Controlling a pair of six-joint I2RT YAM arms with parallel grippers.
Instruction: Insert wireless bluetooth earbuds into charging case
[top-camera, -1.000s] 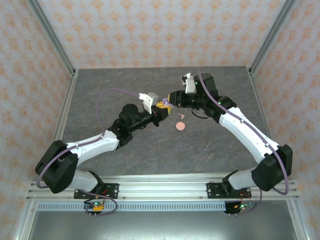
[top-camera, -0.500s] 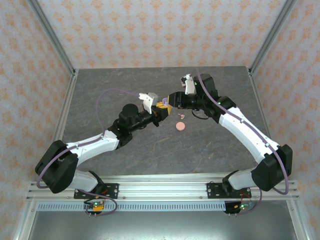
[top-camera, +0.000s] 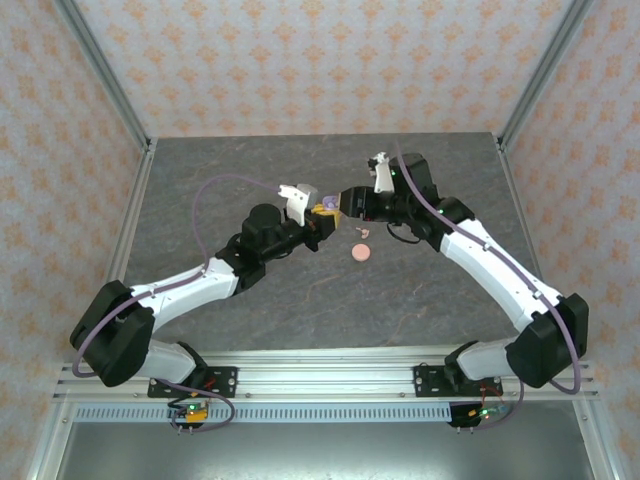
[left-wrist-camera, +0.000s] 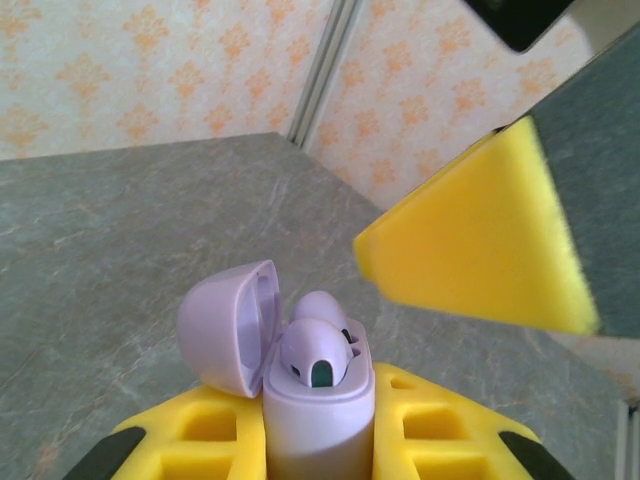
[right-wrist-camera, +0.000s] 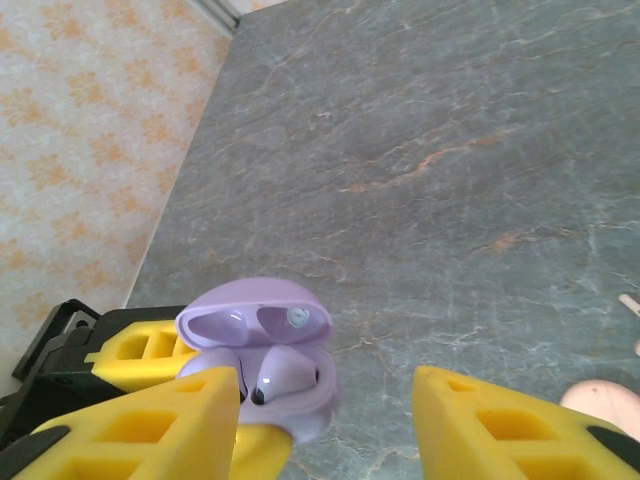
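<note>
Clamping the open purple case (left-wrist-camera: 318, 400), left claw (top-camera: 322, 212); right claw (right-wrist-camera: 325, 415) parted, empty alongside; pink disc (top-camera: 359, 253) nearby.

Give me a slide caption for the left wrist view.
Left fingers hold the open purple case, two earbuds inside.

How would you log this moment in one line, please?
left tool: shut on charging case | lid: open | earbuds: both in case | right tool: open, beside case

Charging case (left-wrist-camera: 318, 410) bottom cropped; pink disc (right-wrist-camera: 608, 398) cropped.
</note>
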